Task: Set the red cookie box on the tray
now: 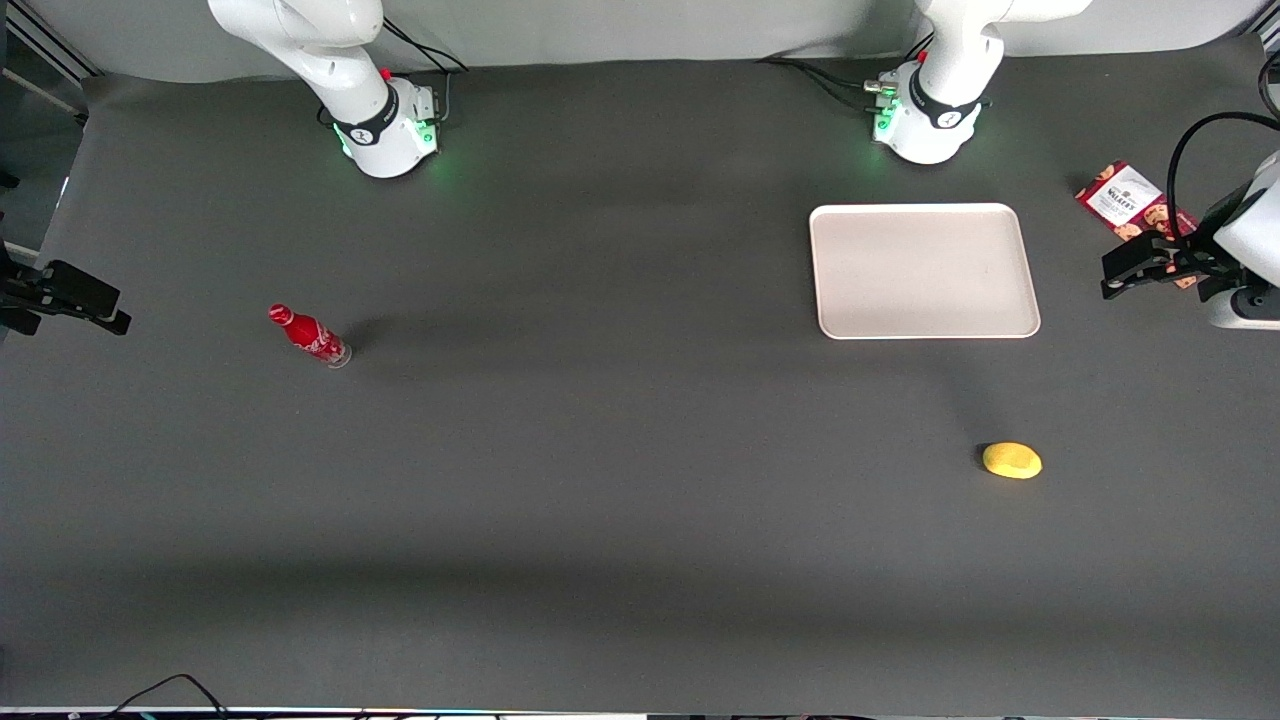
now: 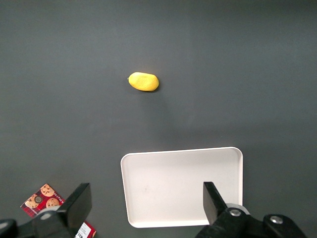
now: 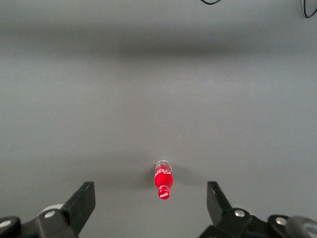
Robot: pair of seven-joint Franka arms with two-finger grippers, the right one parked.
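The red cookie box [image 1: 1133,203] lies flat on the dark surface [image 1: 600,450] toward the working arm's end, label up and turned at an angle, near the tray [image 1: 923,270] but apart from it, with a strip of bare surface between them. The tray sits flat close to the base of the working arm, and nothing rests on it, so the task looks to be at its start: the box has yet to be picked up. The claw [image 1: 1135,270] hangs above the surface at the box's nearer end, partly covering that end in the front view, and its fingers [image 2: 79,203] stand wide apart with nothing between them. That spread makes sense for a slim box lying flat, since the fingers need room to come down on either side of its narrow width. In the left wrist view the box shows on both sides of one finger, so the claw seems off-centre from it and probably needs to shift over the box and turn to match its slant before lowering. A yellow lemon [image 1: 1012,460] lies nearer the front camera than the tray, well apart from both, and should not get in the way. A small red bottle [image 1: 310,336] stands toward the parked arm's end of the surface, far from the work.
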